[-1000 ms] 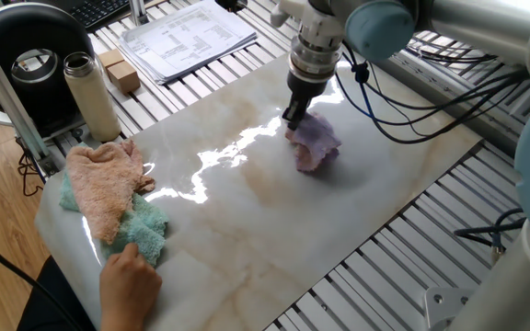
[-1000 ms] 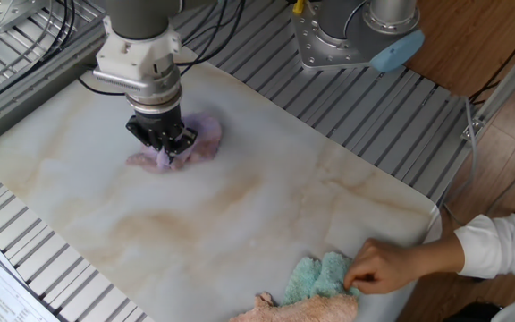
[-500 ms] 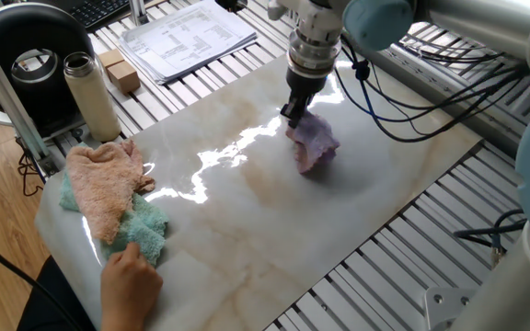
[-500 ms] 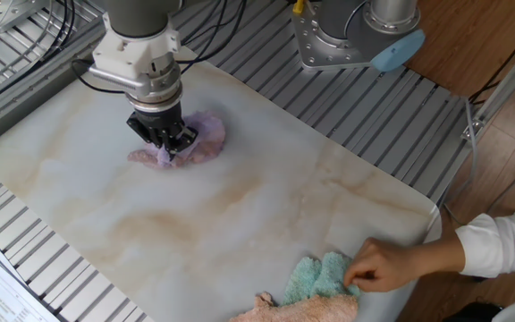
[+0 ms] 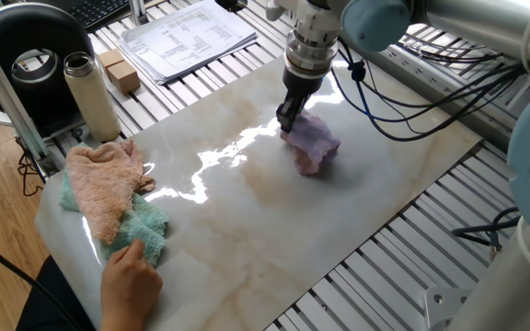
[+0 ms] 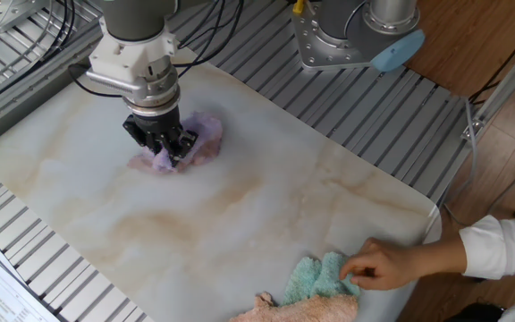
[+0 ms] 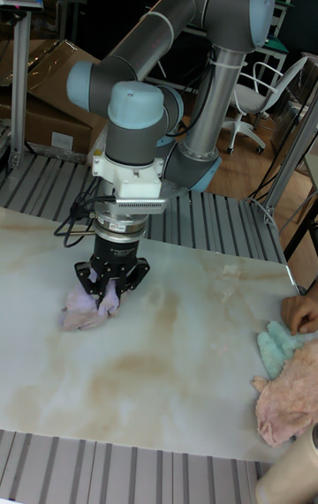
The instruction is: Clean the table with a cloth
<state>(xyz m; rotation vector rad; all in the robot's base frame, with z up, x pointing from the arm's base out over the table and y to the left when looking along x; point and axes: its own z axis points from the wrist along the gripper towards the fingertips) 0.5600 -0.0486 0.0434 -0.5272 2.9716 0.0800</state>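
Note:
The lavender cloth [image 5: 313, 145] [image 6: 199, 143] [image 7: 81, 311] lies bunched on the cream marble table [image 5: 274, 230] [image 6: 266, 224] [image 7: 159, 372], toward the robot's end of the slab. My gripper [image 5: 286, 122] [image 6: 162, 154] [image 7: 109, 289] points straight down and is opening at a tuft of the cloth, a little above the marble. Most of the cloth trails out to one side of the fingers.
A peach cloth [image 5: 104, 179] and a teal cloth [image 5: 141, 228] lie at the table's other end, with a person's hand [image 5: 132, 276] [image 6: 387, 264] on the teal one. A steel bottle [image 5: 90, 92], boxes and papers [image 5: 187, 37] stand off the slab.
The gripper has risen a little, and the lavender cloth has stayed in about the same spot on the marble. The person's hand has barely moved.

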